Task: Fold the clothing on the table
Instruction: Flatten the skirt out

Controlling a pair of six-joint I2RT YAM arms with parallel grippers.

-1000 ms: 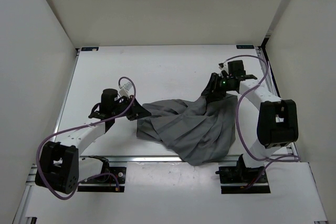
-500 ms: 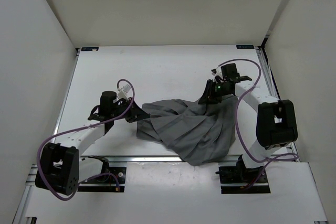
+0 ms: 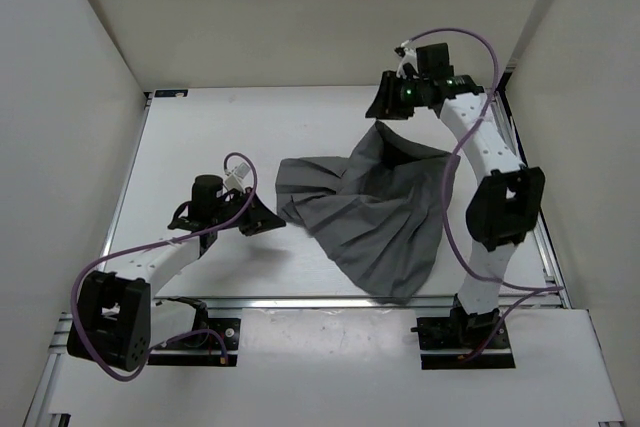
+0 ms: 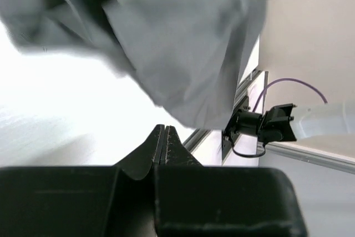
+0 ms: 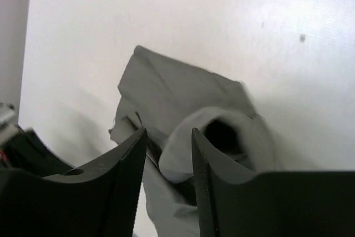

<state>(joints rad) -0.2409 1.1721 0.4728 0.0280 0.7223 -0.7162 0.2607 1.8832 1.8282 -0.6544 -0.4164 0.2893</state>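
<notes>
Top external view: grey skirt [image 3: 370, 217] on the white worktop [image 3: 250, 127].
It lies right of centre, far corner peaked under the raised right end effector [image 3: 382, 107], whose fingers [image 5: 125, 187] stand apart with fabric between; a grip cannot be told. Left end effector [image 3: 268, 219], closed and empty, sits just beside the skirt's left edge.

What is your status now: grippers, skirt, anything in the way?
Left gripper shut, empty, left of pleated skirt. Right gripper open, raised over its far corner. It lies rumpled on table, not yet folded. Nothing in the way.
</notes>
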